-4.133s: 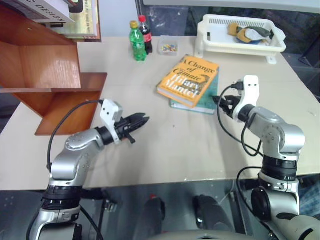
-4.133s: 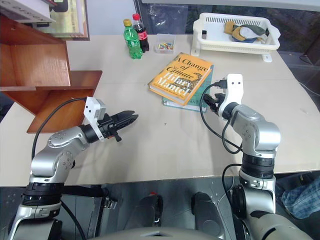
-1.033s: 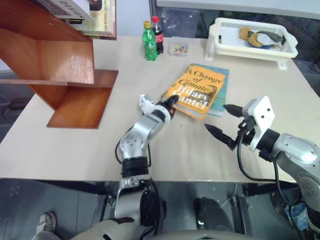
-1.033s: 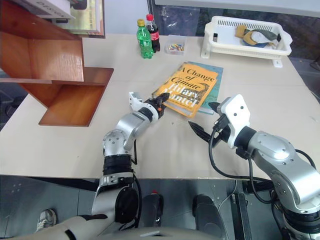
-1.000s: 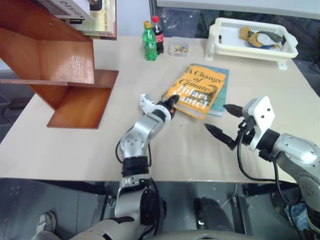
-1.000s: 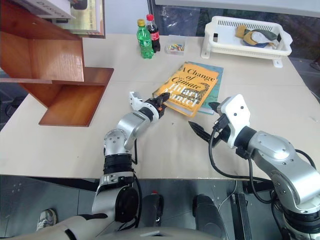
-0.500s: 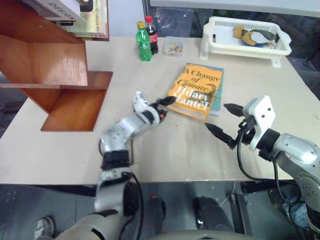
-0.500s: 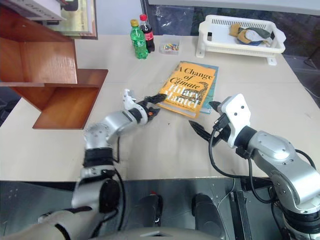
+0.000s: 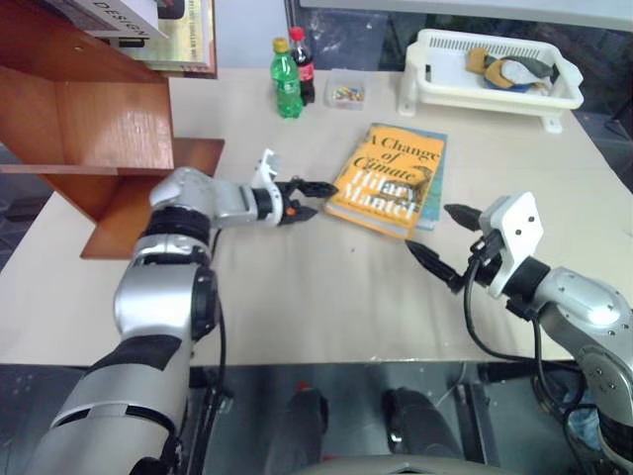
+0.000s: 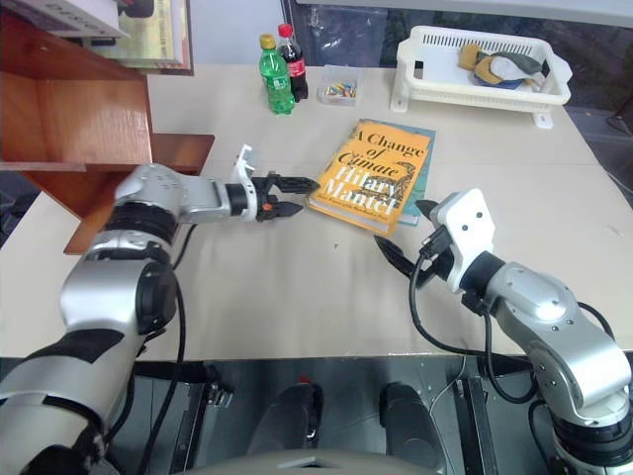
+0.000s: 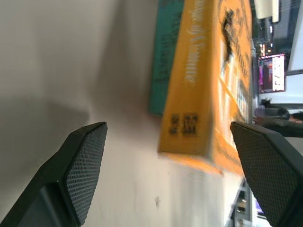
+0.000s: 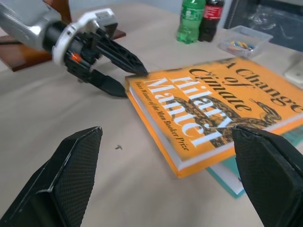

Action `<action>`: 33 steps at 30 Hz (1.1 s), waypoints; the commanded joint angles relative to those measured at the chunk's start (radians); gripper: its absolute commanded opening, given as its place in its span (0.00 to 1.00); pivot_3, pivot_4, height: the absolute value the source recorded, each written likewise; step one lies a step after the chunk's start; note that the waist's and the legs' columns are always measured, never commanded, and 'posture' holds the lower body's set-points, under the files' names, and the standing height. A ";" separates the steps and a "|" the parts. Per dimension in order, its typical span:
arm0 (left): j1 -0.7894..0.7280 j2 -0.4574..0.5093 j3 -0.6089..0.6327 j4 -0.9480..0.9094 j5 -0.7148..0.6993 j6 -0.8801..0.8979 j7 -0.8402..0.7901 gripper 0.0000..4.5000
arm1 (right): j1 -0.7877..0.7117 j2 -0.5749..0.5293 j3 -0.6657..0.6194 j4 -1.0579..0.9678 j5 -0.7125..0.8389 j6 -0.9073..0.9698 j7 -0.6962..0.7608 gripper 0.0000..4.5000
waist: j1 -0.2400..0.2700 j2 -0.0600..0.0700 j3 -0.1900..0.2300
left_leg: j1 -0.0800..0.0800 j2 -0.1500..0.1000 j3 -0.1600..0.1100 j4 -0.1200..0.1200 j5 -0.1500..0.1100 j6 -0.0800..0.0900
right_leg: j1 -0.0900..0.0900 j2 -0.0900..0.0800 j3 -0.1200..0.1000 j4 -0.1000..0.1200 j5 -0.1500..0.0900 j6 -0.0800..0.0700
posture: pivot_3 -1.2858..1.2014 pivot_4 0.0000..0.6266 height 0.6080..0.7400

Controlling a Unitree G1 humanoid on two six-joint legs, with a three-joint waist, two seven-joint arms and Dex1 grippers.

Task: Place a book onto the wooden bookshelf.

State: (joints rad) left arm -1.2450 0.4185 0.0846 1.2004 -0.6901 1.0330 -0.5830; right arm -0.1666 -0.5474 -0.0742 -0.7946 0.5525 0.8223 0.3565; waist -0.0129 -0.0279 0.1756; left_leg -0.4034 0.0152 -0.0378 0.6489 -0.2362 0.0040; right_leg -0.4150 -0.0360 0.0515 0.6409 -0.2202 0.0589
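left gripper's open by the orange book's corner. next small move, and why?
Probably ease the left gripper forward so its open fingers straddle the near corner of the book. One fingertip sits at the cover's edge, the other low by the table. The book lies flat on a teal book, so the spine stands clear of the table.

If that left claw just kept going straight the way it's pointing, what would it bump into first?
Most likely the orange book. The left gripper is open and aimed at the book's near corner and spine, one fingertip already about at the corner. The teal book lies beneath it.
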 commanded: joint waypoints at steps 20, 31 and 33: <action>-0.093 -0.089 0.275 0.109 0.142 0.111 -0.098 0.99 | 0.105 0.009 -0.058 -0.192 0.013 0.055 -0.135 1.00 | -0.003 0.000 0.000 | -0.012 0.000 0.000 0.004 0.000 0.000 | -0.012 0.000 0.000 0.004 0.000 0.000 | 0.52 0.24 1.00; -0.022 -0.089 0.387 0.001 0.103 0.289 -0.005 0.99 | 0.059 -0.001 -0.039 -0.138 0.006 0.041 -0.096 1.00 | -0.006 0.000 0.000 | -0.011 0.000 0.000 0.004 0.000 0.000 | -0.013 0.000 0.001 0.007 0.000 0.000 | 0.52 0.24 1.00; -0.012 -0.056 0.407 -0.002 0.105 0.264 0.020 0.99 | 0.057 -0.002 -0.038 -0.133 0.004 0.038 -0.090 1.00 | -0.008 0.000 0.000 | -0.011 0.000 0.000 0.004 0.000 0.000 | -0.013 0.000 0.001 0.008 0.000 0.000 | 0.52 0.24 1.00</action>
State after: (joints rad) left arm -1.2538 0.3200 0.4558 1.2341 -0.5657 1.3073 -0.5815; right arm -0.0966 -0.5430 -0.0996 -0.9154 0.5582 0.8863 0.2569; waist -0.0205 -0.0279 0.1755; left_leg -0.4141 0.0154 -0.0380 0.6533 -0.2361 0.0039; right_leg -0.4280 -0.0360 0.0523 0.6488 -0.2197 0.0592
